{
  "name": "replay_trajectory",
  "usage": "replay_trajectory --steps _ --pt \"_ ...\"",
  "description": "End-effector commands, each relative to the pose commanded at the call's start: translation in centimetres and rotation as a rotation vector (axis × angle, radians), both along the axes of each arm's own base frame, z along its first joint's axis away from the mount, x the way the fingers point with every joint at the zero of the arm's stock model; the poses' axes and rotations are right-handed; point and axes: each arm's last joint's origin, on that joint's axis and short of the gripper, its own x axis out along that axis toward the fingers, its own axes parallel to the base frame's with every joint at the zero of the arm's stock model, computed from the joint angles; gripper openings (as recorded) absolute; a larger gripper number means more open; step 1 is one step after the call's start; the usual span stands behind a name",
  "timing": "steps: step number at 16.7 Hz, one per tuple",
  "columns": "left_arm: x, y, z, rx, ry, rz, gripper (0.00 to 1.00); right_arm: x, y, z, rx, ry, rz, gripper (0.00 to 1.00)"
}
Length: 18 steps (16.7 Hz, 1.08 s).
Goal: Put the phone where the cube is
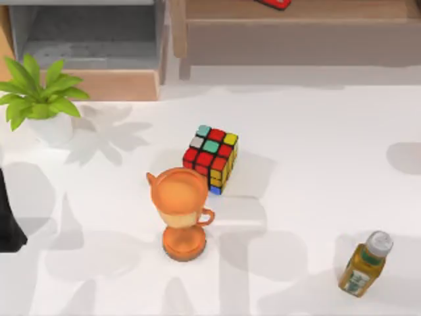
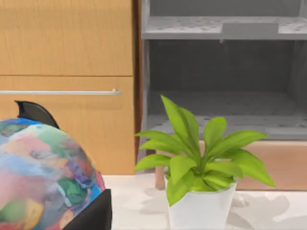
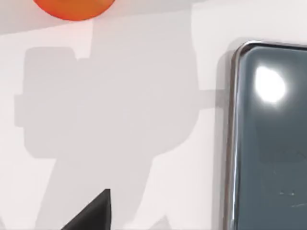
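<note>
- The juice bottle [image 1: 365,264] is standing upright on the white bench [image 1: 316,164] near the front right corner.
- The orange trophy cup [image 1: 182,212] is standing nearer the front middle, its base toward the front edge.
- The cube [image 1: 211,158] is sitting just behind and right of the trophy cup, close to it, about mid-bench.
- The potted plant [image 1: 38,99] is standing at the far left of the bench, in front of a grey shelf unit [image 1: 92,33].
- In the left wrist view the plant is showing again, with a multicoloured globe [image 2: 43,177] close to the camera and a wooden cabinet [image 2: 67,86] behind.
- In the right wrist view the phone [image 3: 271,143] is lying flat on the bench, a dark finger tip showing beside it.
- I cannot tell whether either gripper is open or closed.
</note>
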Motion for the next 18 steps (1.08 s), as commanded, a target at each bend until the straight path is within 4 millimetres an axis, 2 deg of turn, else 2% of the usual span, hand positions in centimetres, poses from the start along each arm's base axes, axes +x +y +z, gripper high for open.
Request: replay_trajectory --steps 4,9,16,18 --pt "0.0 0.0 0.0 0.000 0.000 0.000 1.00 3.8 -4.1 -2.9 0.100 0.286 -0.047 1.00" --pt "0.0 0.0 0.0 0.000 0.000 0.000 1.00 6.1 -7.5 -5.2 0.174 0.439 -0.078 1.00" --pt "0.0 0.0 0.0 0.000 0.000 0.000 1.00 6.4 -7.8 -5.5 0.180 0.450 -0.079 1.00" --pt "0.0 0.0 0.0 0.000 0.000 0.000 1.00 6.4 -7.9 -6.5 0.182 0.452 -0.082 1.00"
